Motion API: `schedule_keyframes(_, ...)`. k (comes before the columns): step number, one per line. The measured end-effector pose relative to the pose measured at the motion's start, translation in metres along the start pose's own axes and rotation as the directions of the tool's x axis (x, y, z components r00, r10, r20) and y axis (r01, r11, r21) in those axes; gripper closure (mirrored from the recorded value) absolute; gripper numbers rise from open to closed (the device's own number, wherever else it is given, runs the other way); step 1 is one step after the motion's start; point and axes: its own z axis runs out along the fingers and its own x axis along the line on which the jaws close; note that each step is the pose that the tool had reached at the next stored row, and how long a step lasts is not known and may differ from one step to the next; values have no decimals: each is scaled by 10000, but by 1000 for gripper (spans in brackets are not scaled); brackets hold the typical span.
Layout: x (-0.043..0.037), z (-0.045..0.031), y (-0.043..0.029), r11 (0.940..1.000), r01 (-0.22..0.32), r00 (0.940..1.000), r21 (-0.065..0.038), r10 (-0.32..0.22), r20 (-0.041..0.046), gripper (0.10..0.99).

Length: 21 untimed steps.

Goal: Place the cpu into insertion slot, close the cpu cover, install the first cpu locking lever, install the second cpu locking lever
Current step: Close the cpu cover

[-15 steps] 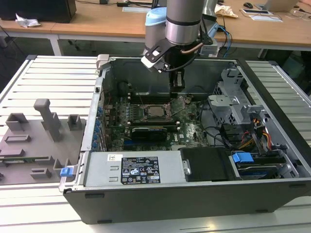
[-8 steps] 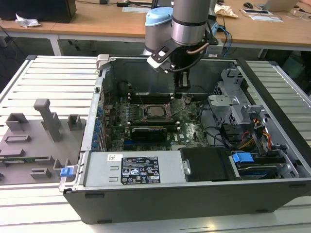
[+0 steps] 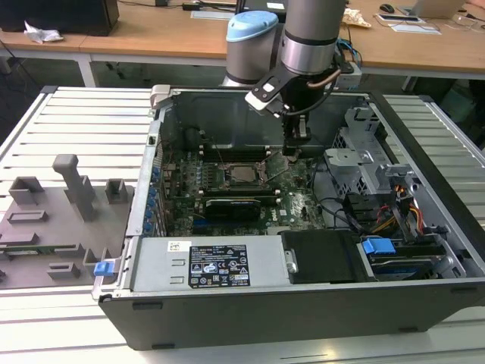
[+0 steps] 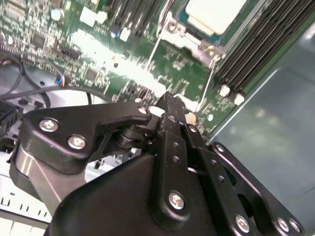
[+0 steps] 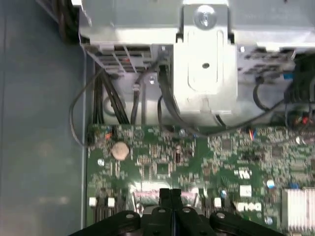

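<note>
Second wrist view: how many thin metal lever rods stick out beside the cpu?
2. The far rod lies beside one bank of memory slots; the near rod runs beside the other bank, by the gripper. The gripper may hide more.

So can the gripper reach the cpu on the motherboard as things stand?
Likely yes: the gripper hangs low over the motherboard, close beside the cpu, whose pale top lies bare, with nothing tall between them.

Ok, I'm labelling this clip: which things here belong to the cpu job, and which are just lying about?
Job: cpu, cpu cover, locking lever, gripper.
Lying about: grey parts tray, power supply, coin battery, drive cage.
</note>
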Motion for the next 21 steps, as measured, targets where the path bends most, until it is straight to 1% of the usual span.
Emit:
schedule_keyframes(1, 6, 5, 37, 10000, -1, 10000, 1, 1, 1, 980)
schedule_keyframes(4, 9, 35, 89, 10000, -1, 10000, 0, 1, 0, 980)
schedule_keyframes(9, 11, 77, 130, 10000, -2, 10000, 1, 2, 1, 980)
schedule_keyframes(11, 12, 119, 147, 10000, 0, 10000, 0, 0, 0, 980)
schedule_keyframes(12, 12, 140, 146, 10000, -1, 10000, 1, 1, 1, 980)
schedule_keyframes(16, 12, 143, 134, 10000, -2, 10000, 91, 2, -2, 980)
schedule_keyframes(19, 12, 140, 80, 9999, -2, 10000, 101, 2, -1, 980)
schedule_keyframes(21, 12, 140, 62, 9999, -2, 10000, 101, 2, -2, 980)
